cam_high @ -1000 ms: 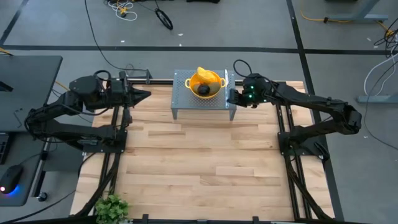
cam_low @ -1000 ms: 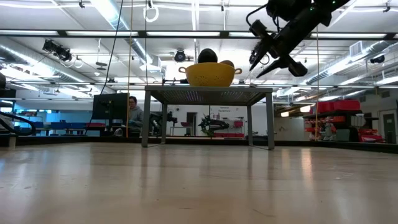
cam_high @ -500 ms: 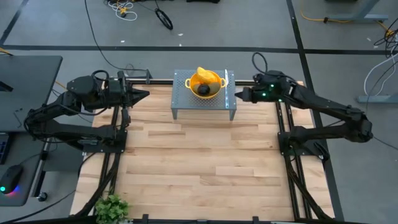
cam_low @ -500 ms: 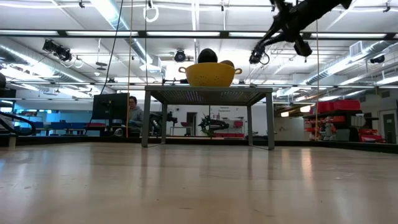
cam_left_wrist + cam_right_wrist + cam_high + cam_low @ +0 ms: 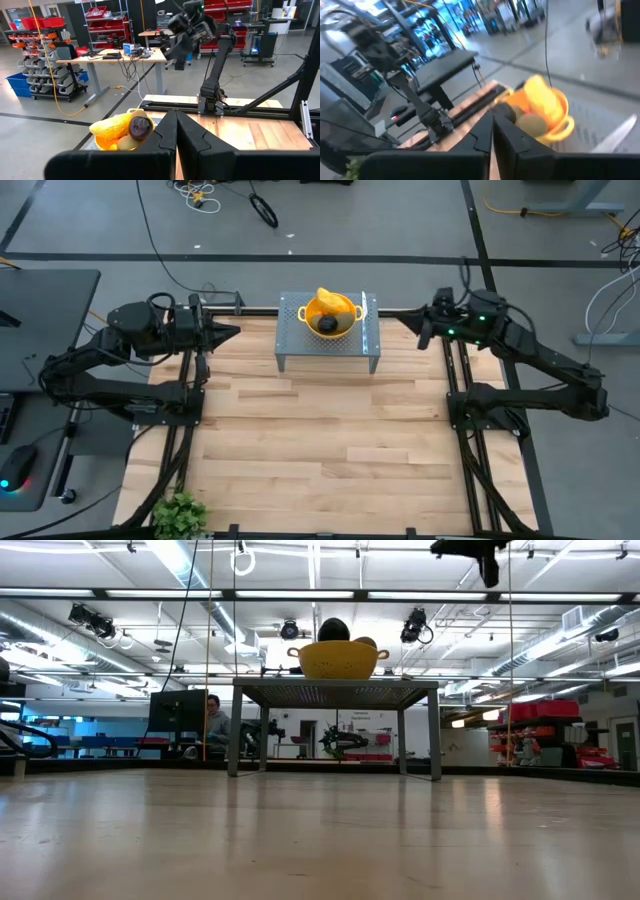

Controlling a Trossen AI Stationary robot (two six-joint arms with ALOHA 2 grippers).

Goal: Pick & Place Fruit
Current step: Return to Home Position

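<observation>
The fruit pieces [image 5: 327,324] lie heaped in the yellow perforated bowl [image 5: 347,320] on the small grey metal shelf [image 5: 292,330]. The left tool [image 5: 232,332] and right tool [image 5: 418,322], each pressed together, hang apart at either side.

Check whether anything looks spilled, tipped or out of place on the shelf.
Nothing stands out. The yellow bowl sits upright on the shelf, fruit heaped inside, knife beside it; left gripper and right gripper hang clear.
</observation>
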